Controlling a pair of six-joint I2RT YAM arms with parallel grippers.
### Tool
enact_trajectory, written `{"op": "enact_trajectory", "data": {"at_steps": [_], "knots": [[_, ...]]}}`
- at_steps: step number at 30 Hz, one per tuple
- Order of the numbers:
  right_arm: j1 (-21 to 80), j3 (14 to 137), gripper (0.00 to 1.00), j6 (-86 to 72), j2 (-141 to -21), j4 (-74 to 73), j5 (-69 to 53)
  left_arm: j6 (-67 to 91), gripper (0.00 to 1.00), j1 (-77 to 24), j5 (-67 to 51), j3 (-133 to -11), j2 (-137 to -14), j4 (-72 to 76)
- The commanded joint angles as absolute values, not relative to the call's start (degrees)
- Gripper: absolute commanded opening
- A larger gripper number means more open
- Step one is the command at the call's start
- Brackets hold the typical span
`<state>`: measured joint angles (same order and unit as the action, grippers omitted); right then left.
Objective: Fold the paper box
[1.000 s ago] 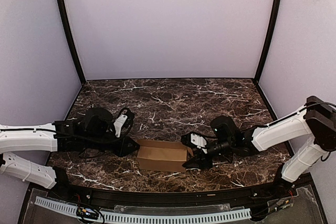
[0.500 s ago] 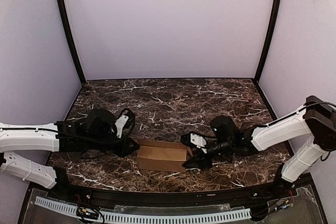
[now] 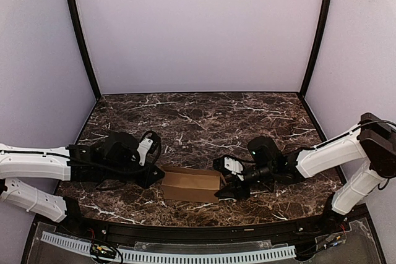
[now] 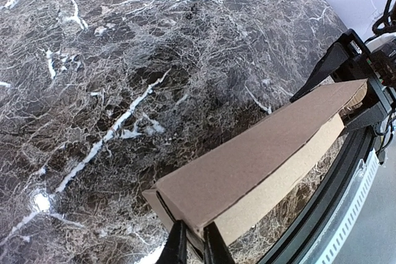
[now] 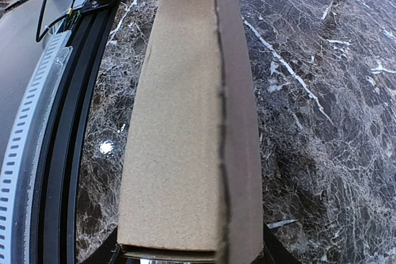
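a: where is the tan-brown, long rectangular paper box (image 3: pixel 192 183) of thin cardboard?

b: it lies flat on the dark marble-pattern table (image 3: pixel 204 122), about the middle of the table's near edge. it already has a carton shape.

a: and the grippers?

b: the left gripper (image 4: pixel 193 248) is at the box's left end. its fingers (image 4: pixel 176 248) are almost pressed together and they pinch a thin cardboard edge there, i think a small end flap. the right gripper (image 3: pixel 221 180) is half spread around the right end, and its fingers (image 5: pixel 275 255) seem to press on the two long sides.

a: what can go wrong from here?

b: in my judgement, the pinched flap is thin, so a pull in a wrong direction can tear it or make a crease where no crease belongs. the box is hollow, so a harder squeeze from the right can crush it. and if the right grip is too loose, the box can turn or slide toward the table's near edge while the left gripper works on the flap.
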<state>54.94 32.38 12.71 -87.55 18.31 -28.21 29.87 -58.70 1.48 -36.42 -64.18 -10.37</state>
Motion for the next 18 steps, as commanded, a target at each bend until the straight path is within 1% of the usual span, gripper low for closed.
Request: {"op": "enact_trajectory", "data": {"at_steps": [1, 6, 9, 11, 13, 15, 18], "knots": [[56.07, 32.19, 0.17, 11.7, -89.19, 18.78, -25.88, 30.7, 0.08, -60.38, -0.74, -34.24, -65.56, -11.0], [56.01, 32.03, 0.25, 10.38, -88.59, 19.75, -25.34, 31.16, 0.08, -60.8, -0.7, -34.27, -65.4, -10.96], [56.14, 32.08, 0.3, 9.79, -87.45, 19.3, -24.7, 31.55, 0.08, -60.83, 1.29, -34.42, -65.46, -10.97], [56.16, 31.56, 0.37, 9.54, -86.2, 18.89, -23.88, 31.88, 0.08, -60.86, 1.75, -34.53, -65.48, -10.98], [56.09, 31.28, 0.41, 9.61, -84.88, 17.84, -22.84, 32.31, 0.08, -60.9, 2.13, -34.54, -65.46, -10.99], [56.14, 30.77, 0.5, 9.62, -83.44, 17.1, -21.69, 32.6, 0.08, -60.83, 2.52, -34.61, -65.48, -10.99], [56.16, 29.81, 0.58, 9.34, -81.31, 16.79, -20.54, 32.89, 0.08, -60.83, 3.26, -34.69, -65.56, -10.99]]}}
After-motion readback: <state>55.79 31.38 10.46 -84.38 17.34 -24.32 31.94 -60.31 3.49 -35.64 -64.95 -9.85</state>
